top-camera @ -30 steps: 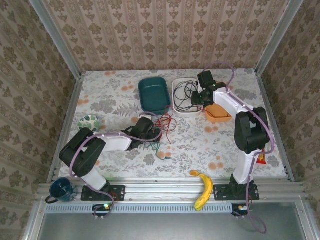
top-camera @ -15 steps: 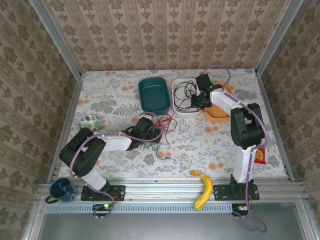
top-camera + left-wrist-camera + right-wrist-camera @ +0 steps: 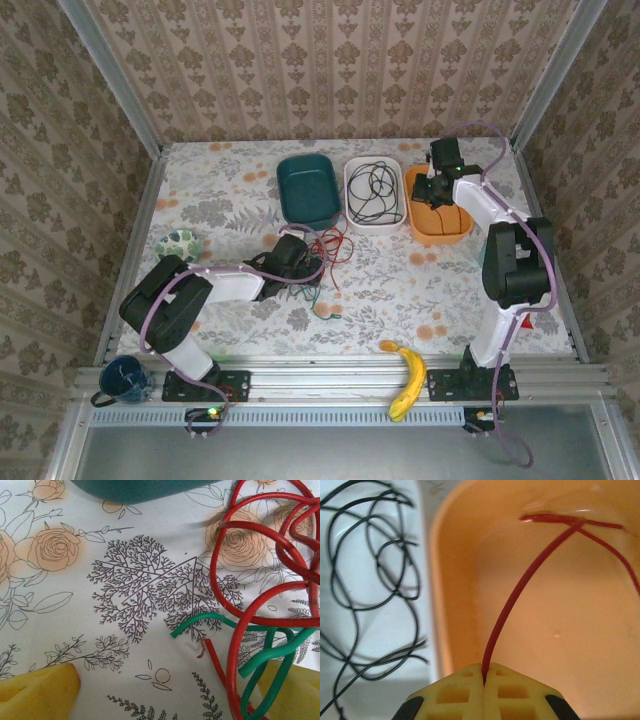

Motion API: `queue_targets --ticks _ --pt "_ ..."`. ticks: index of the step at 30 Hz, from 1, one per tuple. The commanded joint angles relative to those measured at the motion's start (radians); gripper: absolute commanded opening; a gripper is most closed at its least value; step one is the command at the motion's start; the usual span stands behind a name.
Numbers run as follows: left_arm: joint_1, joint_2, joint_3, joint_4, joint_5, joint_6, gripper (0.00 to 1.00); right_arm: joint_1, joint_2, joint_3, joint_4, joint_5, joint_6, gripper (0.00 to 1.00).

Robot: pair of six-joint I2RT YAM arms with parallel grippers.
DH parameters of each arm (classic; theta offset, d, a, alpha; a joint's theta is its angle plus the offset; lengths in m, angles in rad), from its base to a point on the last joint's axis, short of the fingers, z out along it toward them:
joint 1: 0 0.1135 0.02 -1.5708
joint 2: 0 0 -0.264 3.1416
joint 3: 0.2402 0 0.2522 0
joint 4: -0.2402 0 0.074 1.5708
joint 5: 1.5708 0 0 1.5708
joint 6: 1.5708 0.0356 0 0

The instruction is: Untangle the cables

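Observation:
A tangle of red cable [image 3: 331, 246] and green cable [image 3: 318, 298] lies on the flowered cloth in front of the teal bin. My left gripper [image 3: 304, 267] sits low at this tangle. In the left wrist view the left gripper [image 3: 165, 700] is open, its yellow fingertips [image 3: 40, 695] wide apart, with red cable [image 3: 235, 630] loops and green cable [image 3: 272, 652] crossing by the right finger. A black cable [image 3: 375, 187] lies coiled in the white tray [image 3: 352, 205]. My right gripper [image 3: 484, 678] is shut on a thin red wire [image 3: 530, 580] over the orange bin [image 3: 452, 580].
A teal bin [image 3: 305, 187] stands left of the white tray, and the orange bin [image 3: 450, 230] right of it. A banana [image 3: 405, 376] lies at the near edge, a blue mug [image 3: 124, 378] at the near left, a patterned bowl [image 3: 180, 243] on the left.
The right arm swung right, from over the white tray to over the orange bin. The left arm and the red and green tangle stayed put.

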Motion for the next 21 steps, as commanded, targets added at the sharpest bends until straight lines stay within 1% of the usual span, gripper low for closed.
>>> queue_targets --ticks 1,6,8,10,12,13,14,17,21 --pt "0.009 0.044 -0.026 -0.161 0.0 0.01 0.95 -0.004 0.048 -0.007 -0.002 0.015 0.029 0.0" --pt "0.002 0.027 -0.022 -0.17 -0.014 0.027 0.95 -0.005 0.104 0.002 0.008 -0.006 0.064 0.01" --pt "-0.001 0.018 -0.022 -0.169 -0.019 0.032 0.95 -0.005 0.099 -0.007 0.022 -0.013 0.08 0.04" --pt "-0.009 0.007 -0.024 -0.163 -0.024 0.039 0.95 -0.005 0.088 -0.011 0.029 -0.016 0.082 0.11" --pt "-0.015 -0.006 -0.028 -0.154 -0.025 0.045 0.94 -0.005 0.068 -0.013 0.031 -0.009 0.084 0.3" --pt "-0.018 -0.013 -0.031 -0.147 -0.025 0.048 0.94 -0.005 0.049 -0.018 0.034 0.002 0.086 0.37" --pt "-0.021 -0.023 -0.033 -0.139 -0.022 0.052 0.94 -0.005 0.028 -0.027 0.042 0.018 0.087 0.41" --pt "-0.026 -0.048 -0.039 -0.121 -0.009 0.062 0.94 -0.005 -0.048 -0.059 0.077 0.053 0.09 0.47" --pt "-0.028 -0.084 -0.056 -0.087 0.02 0.076 0.94 -0.003 -0.138 -0.085 0.089 0.072 0.086 0.49"
